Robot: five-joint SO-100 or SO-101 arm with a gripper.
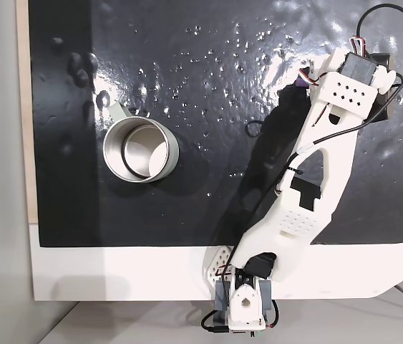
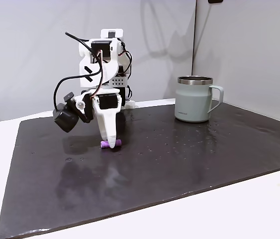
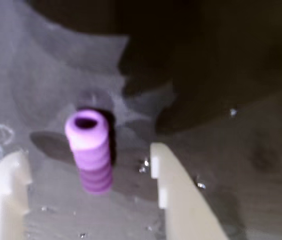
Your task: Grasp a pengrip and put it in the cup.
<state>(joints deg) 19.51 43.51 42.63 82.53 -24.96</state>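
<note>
My gripper (image 3: 88, 167) is down at the black mat (image 2: 189, 154), and my two white fingers (image 3: 173, 190) stand apart, one on each side of the pengrip (image 3: 90, 150). In the wrist view the small purple ribbed tube lies between them, about midway, with its open end toward 12 o'clock. I cannot tell whether either finger touches it; there is a clear gap to the finger at 3 o'clock. I am open, not gripping.

In a fixed view from the side, my fingertips (image 2: 111, 143) reach the mat and the pengrip (image 2: 111, 144) lies flat there on the surface, partly behind the white finger. The cup (image 2: 195, 99) stands upright well apart, at about 2 o'clock from me, handle to the right.

In a fixed view from above, the cup (image 1: 140, 150) is at 9 o'clock from my arm (image 1: 308, 186), well apart from it, and a bit of purple (image 1: 300, 84) shows beside my wrist at the upper right.
</note>
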